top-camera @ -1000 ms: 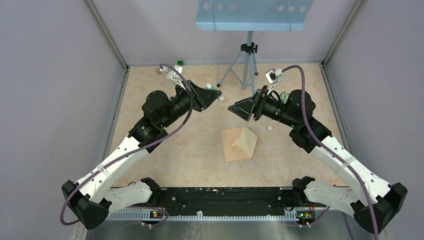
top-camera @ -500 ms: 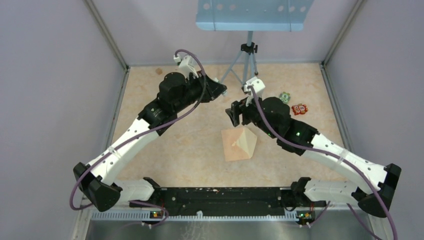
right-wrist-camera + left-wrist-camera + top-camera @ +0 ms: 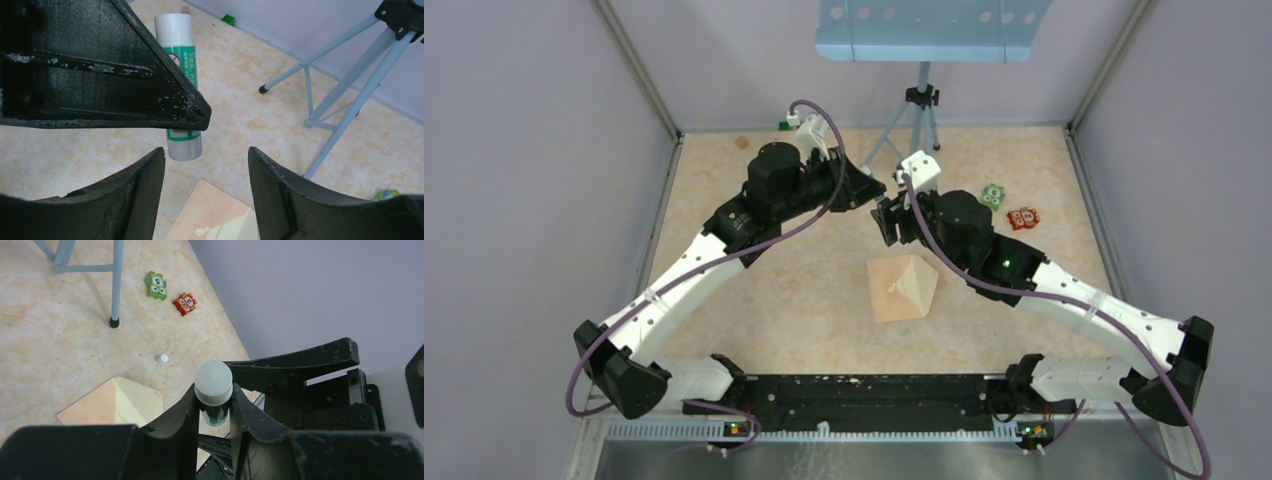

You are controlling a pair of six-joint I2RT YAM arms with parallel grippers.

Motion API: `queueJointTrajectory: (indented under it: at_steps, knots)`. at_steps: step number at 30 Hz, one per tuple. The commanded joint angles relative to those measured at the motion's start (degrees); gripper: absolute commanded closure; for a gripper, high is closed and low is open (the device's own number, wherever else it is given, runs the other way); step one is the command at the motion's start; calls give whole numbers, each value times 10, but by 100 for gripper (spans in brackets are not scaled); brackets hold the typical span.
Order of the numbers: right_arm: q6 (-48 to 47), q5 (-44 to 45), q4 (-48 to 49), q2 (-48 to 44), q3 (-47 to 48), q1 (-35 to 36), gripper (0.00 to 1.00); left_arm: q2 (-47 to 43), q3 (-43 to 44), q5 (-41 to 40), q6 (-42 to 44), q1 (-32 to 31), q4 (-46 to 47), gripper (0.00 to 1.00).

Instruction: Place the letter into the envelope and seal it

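Note:
The pinkish-tan envelope (image 3: 889,291) lies flat mid-table, with the paler cream letter (image 3: 920,284) over its right part; I cannot tell whether it is tucked in. Both show in the left wrist view, envelope (image 3: 87,411) and letter (image 3: 136,399), and in the right wrist view, envelope (image 3: 212,205) and letter (image 3: 240,229). My left gripper (image 3: 876,190) (image 3: 213,396) is shut on a green-labelled glue stick with a white cap (image 3: 213,382) (image 3: 179,75), held in the air beyond the envelope. My right gripper (image 3: 886,222) (image 3: 206,156) is open and empty, facing the stick close by.
A blue-grey tripod (image 3: 914,130) stands at the back centre under a perforated plate (image 3: 924,30). A green toy (image 3: 993,194) and a red toy (image 3: 1023,217) lie back right. A tiny white cap (image 3: 161,358) lies near the envelope. A small green block (image 3: 783,125) sits by the back wall.
The left gripper carried the glue stick right and toward the centre. The right arm turned its open gripper, close to the stick. The envelope and letter have not moved.

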Motion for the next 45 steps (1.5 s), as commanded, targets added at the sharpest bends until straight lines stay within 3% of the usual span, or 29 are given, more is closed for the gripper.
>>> queueJointTrajectory:
  at_steps: [1, 6, 13, 18, 29, 35, 41, 44, 45]
  knots:
    - [-4, -11, 37, 0, 27, 9, 40, 4, 22, 25, -5, 0, 23, 100]
    - [-4, -13, 43, 4, 27, 8, 51, 1, 16, 36, -9, 0, 28, 100]
    - [38, -28, 35, 9, 40, 8, 85, -18, -14, 39, -17, 0, 63, 100]
    - [115, -104, 49, -8, 36, 9, 94, -47, -62, 40, -6, 0, 140, 100]
    - [244, -281, 141, -60, -2, -8, 95, -132, -157, 82, 37, 0, 287, 100]
    - [316, -461, 247, -76, -43, -60, 95, -169, -189, 136, 44, 0, 350, 100]
    - [381, -582, 328, -65, -53, -75, 95, -188, -201, 170, 49, -1, 373, 100]
    - [369, -580, 308, -71, -48, -75, 89, -191, -203, 166, 48, 0, 376, 100]
    - [346, -560, 279, -77, -42, -75, 81, -192, -202, 156, 50, -1, 369, 100]
